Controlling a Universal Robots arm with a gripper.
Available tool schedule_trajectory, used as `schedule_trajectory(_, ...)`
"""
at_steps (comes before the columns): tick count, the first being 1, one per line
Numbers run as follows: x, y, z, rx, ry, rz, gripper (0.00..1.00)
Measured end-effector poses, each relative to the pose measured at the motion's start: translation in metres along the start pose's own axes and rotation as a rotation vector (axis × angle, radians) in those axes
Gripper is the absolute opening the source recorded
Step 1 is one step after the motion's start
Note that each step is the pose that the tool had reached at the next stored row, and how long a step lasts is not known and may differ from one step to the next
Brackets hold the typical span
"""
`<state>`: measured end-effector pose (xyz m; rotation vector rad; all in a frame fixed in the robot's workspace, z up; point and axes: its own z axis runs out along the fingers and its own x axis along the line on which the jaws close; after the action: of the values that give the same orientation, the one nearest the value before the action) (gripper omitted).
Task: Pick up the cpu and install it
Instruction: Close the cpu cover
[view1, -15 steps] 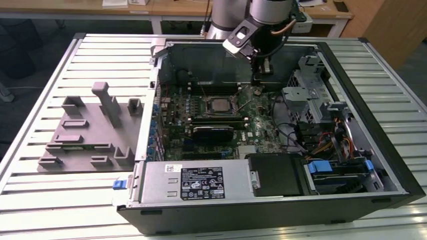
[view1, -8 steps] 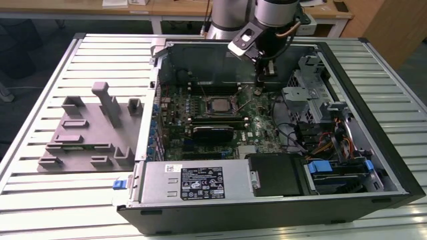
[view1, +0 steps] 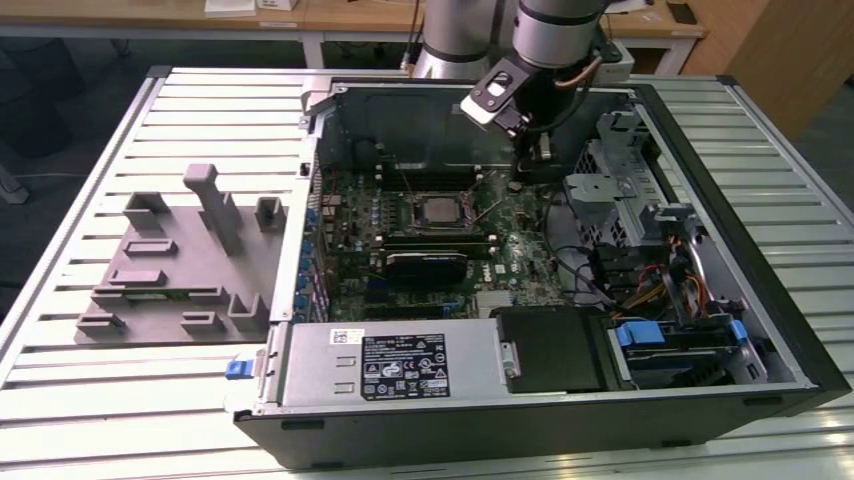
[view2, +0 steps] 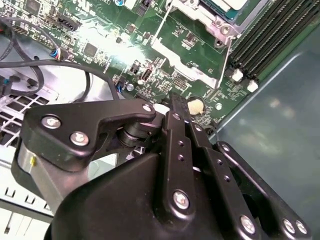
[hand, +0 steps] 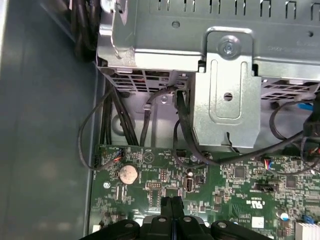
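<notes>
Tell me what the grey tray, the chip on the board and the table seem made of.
The tray: matte grey plastic, it seems; even dull surface, moulded blocks. The chip: silvery metal top plate, going by its soft sheen. The table: pale slatted metal, possibly aluminium; light glints along the ribs.

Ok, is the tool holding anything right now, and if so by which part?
Nothing is held. The tool is shut with nothing between its tips, close to the board by the coin cell. The cpu lies apart from it.
</notes>
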<state>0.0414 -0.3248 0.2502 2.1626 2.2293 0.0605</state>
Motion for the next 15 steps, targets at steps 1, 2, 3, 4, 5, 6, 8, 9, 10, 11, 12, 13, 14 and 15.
schedule_trajectory(1, 0.0000, 0.0000, 0.0018, 0.0000, -0.0001, 0.000, 0.11)
schedule_trajectory(2, -0.0001, -0.0001, 0.0036, 0.0000, 0.0000, 0.000, 0.11)
schedule_trajectory(3, -0.0002, -0.0002, 0.0054, 0.0000, -0.0001, 0.000, 0.11)
schedule_trajectory(4, -0.0004, -0.0002, 0.0068, 0.0001, 0.0000, 0.000, 0.11)
schedule_trajectory(5, -0.0006, -0.0004, 0.0078, 0.0002, 0.0001, 0.000, 0.11)
schedule_trajectory(6, -0.0008, -0.0007, 0.0083, 0.0003, 0.0000, 0.000, 0.11)
schedule_trajectory(8, -0.0012, -0.0020, 0.0088, 0.0003, -0.0001, 0.000, 0.11)
schedule_trajectory(9, -0.0013, -0.0030, 0.0089, 0.0003, 0.0000, 0.000, 0.11)
schedule_trajectory(10, -0.0014, -0.0042, 0.0089, 0.0003, 0.0001, 0.000, 0.11)
schedule_trajectory(11, -0.0014, -0.0057, 0.0089, 0.0003, 0.0004, 0.000, 0.11)
schedule_trajectory(12, -0.0014, -0.0075, 0.0089, 0.0002, 0.0006, 0.000, 0.11)
schedule_trajectory(13, -0.0014, -0.0094, 0.0088, 0.0002, 0.0006, 0.000, 0.11)
schedule_trajectory(14, -0.0013, -0.0112, 0.0087, 0.0003, 0.0006, 0.000, 0.11)
schedule_trajectory(15, -0.0013, -0.0128, 0.0086, 0.0002, 0.0006, 0.000, 0.11)
